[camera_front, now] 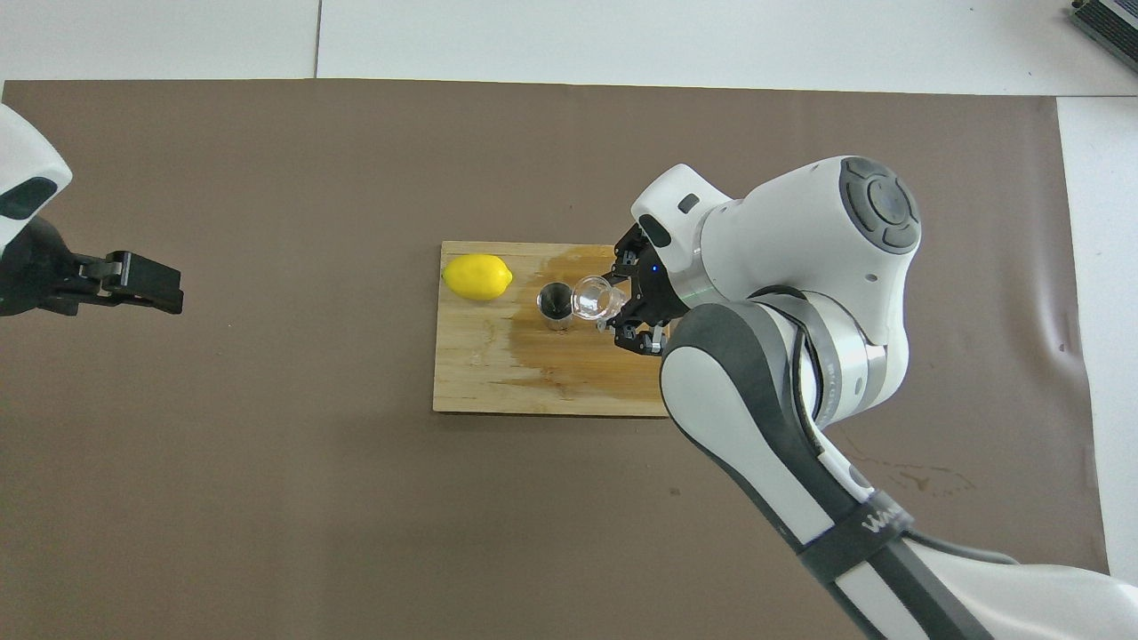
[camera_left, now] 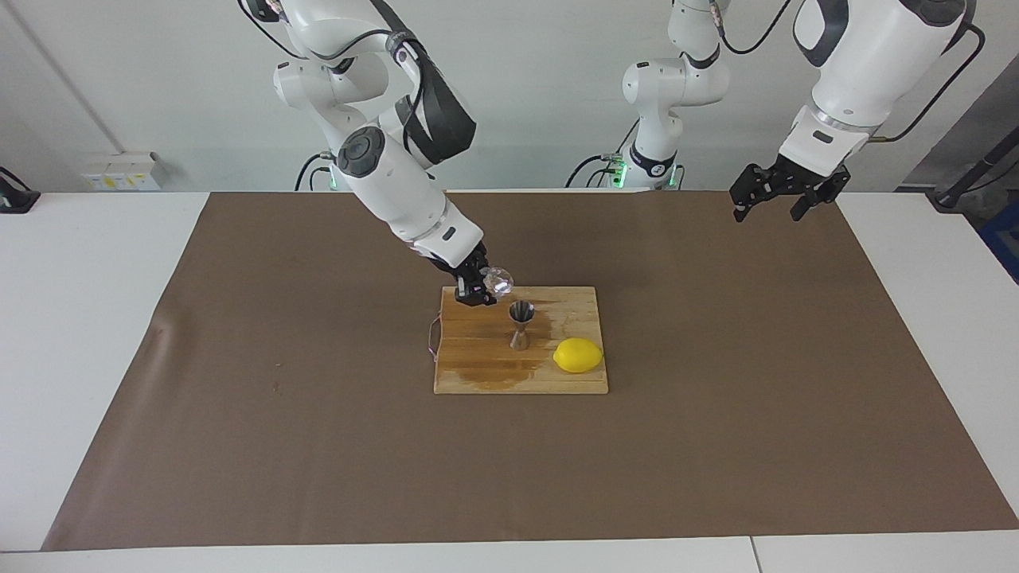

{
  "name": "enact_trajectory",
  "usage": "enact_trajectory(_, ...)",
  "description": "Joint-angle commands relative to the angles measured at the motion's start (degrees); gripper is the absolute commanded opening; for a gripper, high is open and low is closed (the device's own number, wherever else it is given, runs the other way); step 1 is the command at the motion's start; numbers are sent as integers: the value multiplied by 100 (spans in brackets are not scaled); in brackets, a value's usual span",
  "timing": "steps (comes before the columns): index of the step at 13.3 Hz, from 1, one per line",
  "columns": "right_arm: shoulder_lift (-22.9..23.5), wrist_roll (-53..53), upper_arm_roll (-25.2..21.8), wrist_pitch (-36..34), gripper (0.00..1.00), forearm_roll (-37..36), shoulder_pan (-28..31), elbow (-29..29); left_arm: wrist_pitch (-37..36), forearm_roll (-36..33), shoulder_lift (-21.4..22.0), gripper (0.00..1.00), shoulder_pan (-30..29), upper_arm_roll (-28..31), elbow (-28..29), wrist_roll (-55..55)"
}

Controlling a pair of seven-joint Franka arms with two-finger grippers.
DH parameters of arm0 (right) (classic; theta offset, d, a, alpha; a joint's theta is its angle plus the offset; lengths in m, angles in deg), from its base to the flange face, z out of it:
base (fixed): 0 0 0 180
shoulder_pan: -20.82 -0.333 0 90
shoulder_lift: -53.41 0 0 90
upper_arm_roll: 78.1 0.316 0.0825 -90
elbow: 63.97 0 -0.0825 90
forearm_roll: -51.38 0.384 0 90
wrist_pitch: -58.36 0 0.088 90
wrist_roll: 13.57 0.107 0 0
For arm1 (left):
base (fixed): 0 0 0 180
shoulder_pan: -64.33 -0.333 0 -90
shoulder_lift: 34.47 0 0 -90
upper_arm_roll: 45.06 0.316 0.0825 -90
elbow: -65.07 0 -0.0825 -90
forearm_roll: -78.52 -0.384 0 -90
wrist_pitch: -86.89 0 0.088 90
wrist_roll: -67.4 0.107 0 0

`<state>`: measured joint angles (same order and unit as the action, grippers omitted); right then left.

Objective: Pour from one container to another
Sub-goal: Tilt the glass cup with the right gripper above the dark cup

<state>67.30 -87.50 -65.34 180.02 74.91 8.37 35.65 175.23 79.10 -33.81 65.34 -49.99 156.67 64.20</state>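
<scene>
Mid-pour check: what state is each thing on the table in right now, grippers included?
Glass: held tipped, raised over the board beside the jigger's mouth.
Jigger: upright on the board.
Lemon: lying on the board, untouched.
Board: wet patch around the jigger.
Right gripper: shut on the glass.
Left gripper: open, waiting over the mat.

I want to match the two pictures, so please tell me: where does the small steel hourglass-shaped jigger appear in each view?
Facing view: small steel hourglass-shaped jigger stands mid-picture on the wooden cutting board.
Overhead view: jigger seen from above, mid-picture.
Shared landmark: the yellow lemon beside it on the board.
</scene>
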Motion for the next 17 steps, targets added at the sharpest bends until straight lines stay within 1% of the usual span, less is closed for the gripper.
enact_trajectory(1, 131, 326, -62, -116, 0, -217, -134, -285, -45, -93, 101, 100, 22, 18, 68, -50)
enact_trajectory(5, 394, 563, -62, -38, 0, -445, -249, -478, -45, -93, 101, 100, 22, 18, 68, -50)
enact_trajectory(11, 491, 669, -71, -46, 0, -1016, -293, -531, -45, -93, 101, 100, 22, 18, 68, -50)
enact_trajectory(15, 684, 1055, -71, -81, 0, -1263, -310, -821, -45, -93, 101, 100, 22, 18, 68, -50)
enact_trajectory(17, 773, 1266, -80, -81, 0, -1394, -424, -927, -45, -93, 101, 100, 22, 18, 68, -50)
